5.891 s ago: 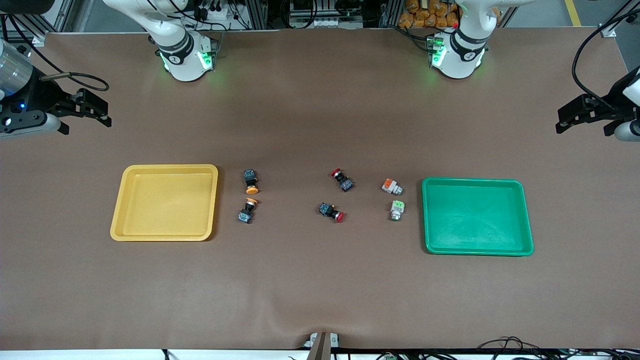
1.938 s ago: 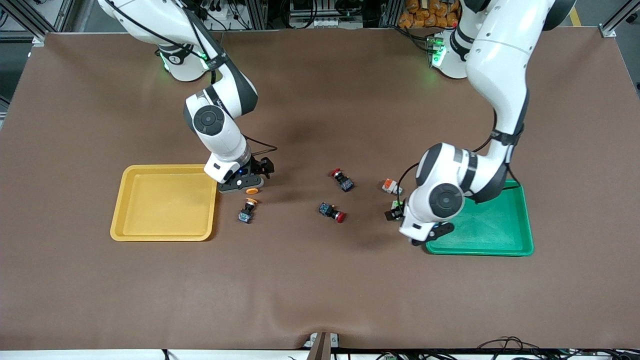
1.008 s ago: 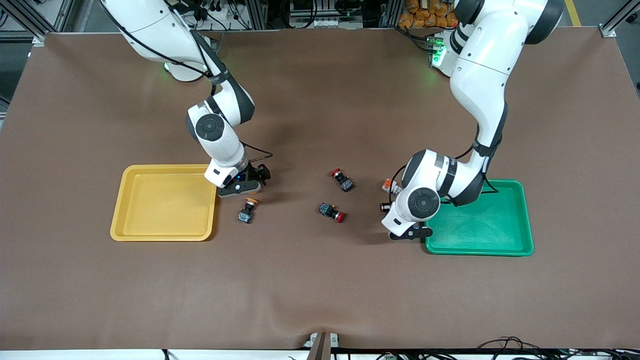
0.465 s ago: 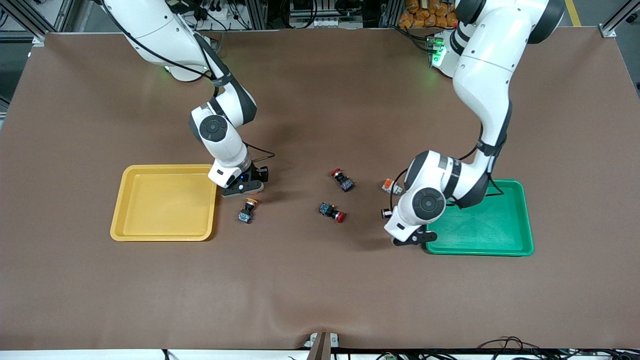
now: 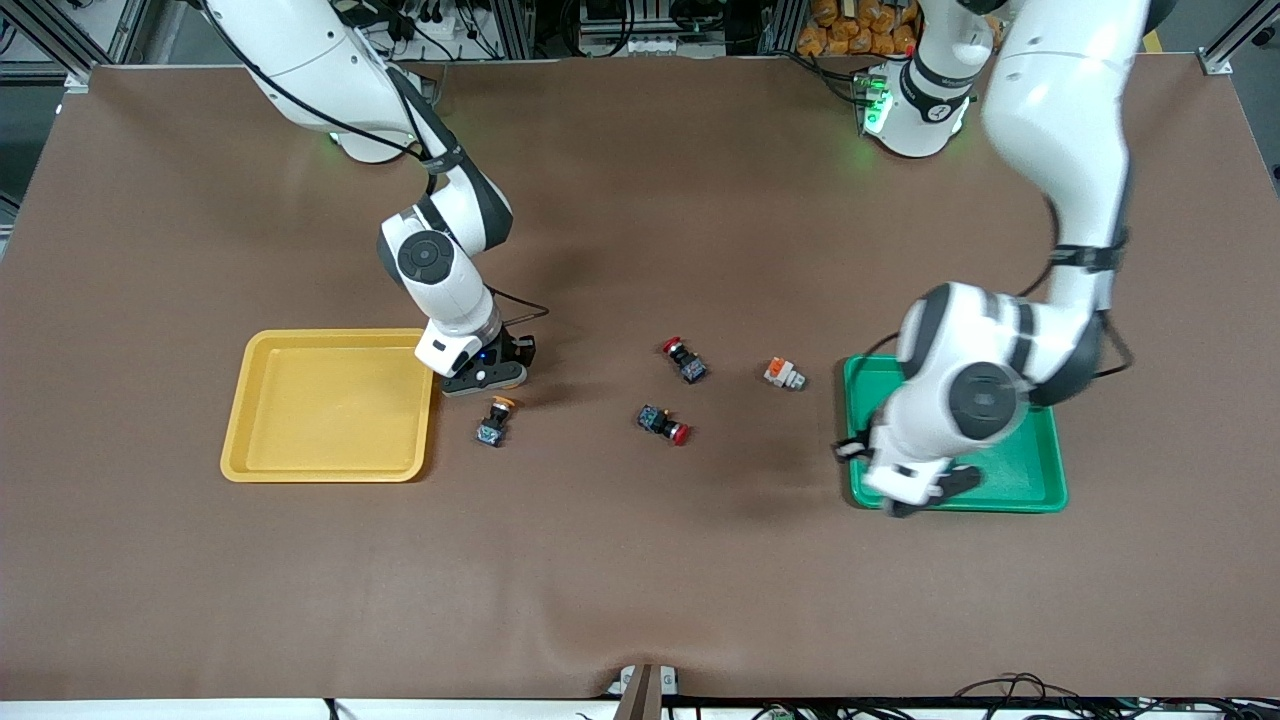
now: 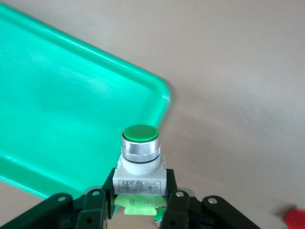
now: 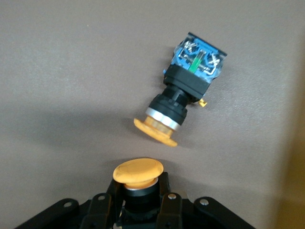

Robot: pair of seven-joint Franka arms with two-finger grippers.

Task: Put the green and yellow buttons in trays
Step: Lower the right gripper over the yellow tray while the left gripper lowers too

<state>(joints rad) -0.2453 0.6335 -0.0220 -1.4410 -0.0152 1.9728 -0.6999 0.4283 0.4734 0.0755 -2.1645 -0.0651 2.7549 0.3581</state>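
Observation:
My left gripper (image 5: pixel 851 449) is shut on a grey-white button with a green cap (image 6: pixel 139 157) and holds it over the corner of the green tray (image 5: pixel 1030 470) nearest the table's middle; the tray also shows in the left wrist view (image 6: pixel 62 114). My right gripper (image 5: pixel 489 372) is shut on a black button with a yellow-orange cap (image 7: pixel 138 177), low over the table beside the yellow tray (image 5: pixel 330 405). A second yellow-capped button (image 5: pixel 493 421) lies on its side just nearer the camera; it also shows in the right wrist view (image 7: pixel 183 102). A grey switch with an orange block (image 5: pixel 784 374) lies beside the green tray.
Two black switches with red caps (image 5: pixel 685 360) (image 5: pixel 664 424) lie mid-table between the trays. Both trays look empty. Brown mat covers the table, with wide room toward the front edge.
My left arm has lifted the green-capped button off the table and swung it toward the left arm's end, over the green tray's corner. My right gripper has come down and shut on a yellow-capped button.

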